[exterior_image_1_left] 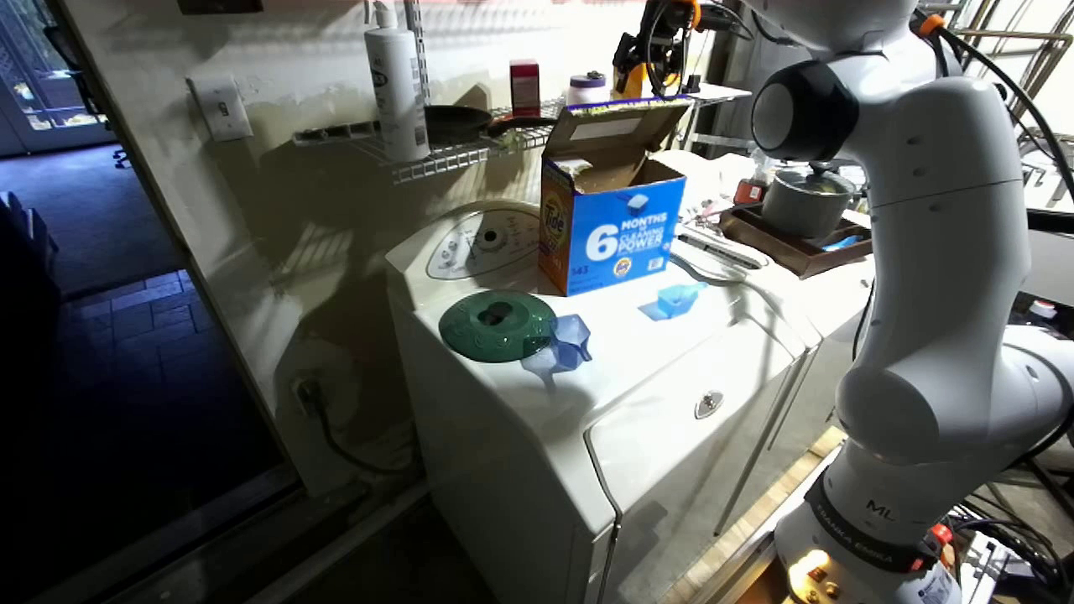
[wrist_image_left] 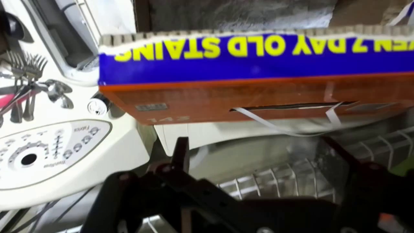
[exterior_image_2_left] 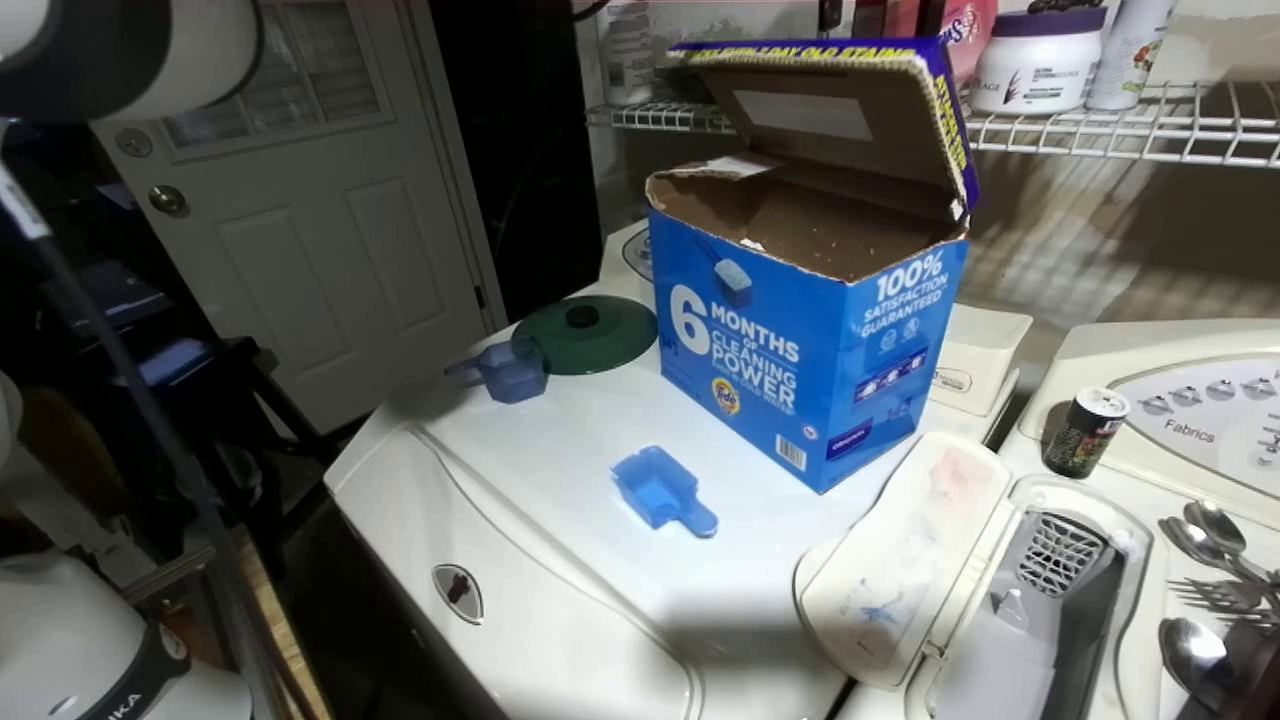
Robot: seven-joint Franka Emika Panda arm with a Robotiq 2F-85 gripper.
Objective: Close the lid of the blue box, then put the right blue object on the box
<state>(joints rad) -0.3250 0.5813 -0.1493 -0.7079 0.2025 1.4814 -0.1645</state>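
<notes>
The blue box [exterior_image_1_left: 621, 239] stands upright on the white washer, its front marked with a big white 6. Its lid [exterior_image_2_left: 835, 120] is raised and leans back toward the wall shelf, exposing the brown inside. From behind, the wrist view shows the lid's orange outer face [wrist_image_left: 200, 103] and blue edge, with a white strip hanging from a slit. My gripper [wrist_image_left: 254, 142] is open on the shelf side of the lid, nothing between its fingers; no contact shows. The right blue object, a pale-blue scoop [exterior_image_2_left: 660, 492], lies on the washer before the box, also the light scoop [exterior_image_1_left: 676, 299] in an exterior view.
A darker blue scoop [exterior_image_1_left: 571, 340] rests against a green round pot lid [exterior_image_1_left: 495, 325]. Behind the box runs a wire shelf [exterior_image_2_left: 1180, 125] with bottles and jars. Beside the box are an opened white tray [exterior_image_2_left: 900, 590], a dark can [exterior_image_2_left: 1085, 435] and cutlery [exterior_image_2_left: 1200, 640].
</notes>
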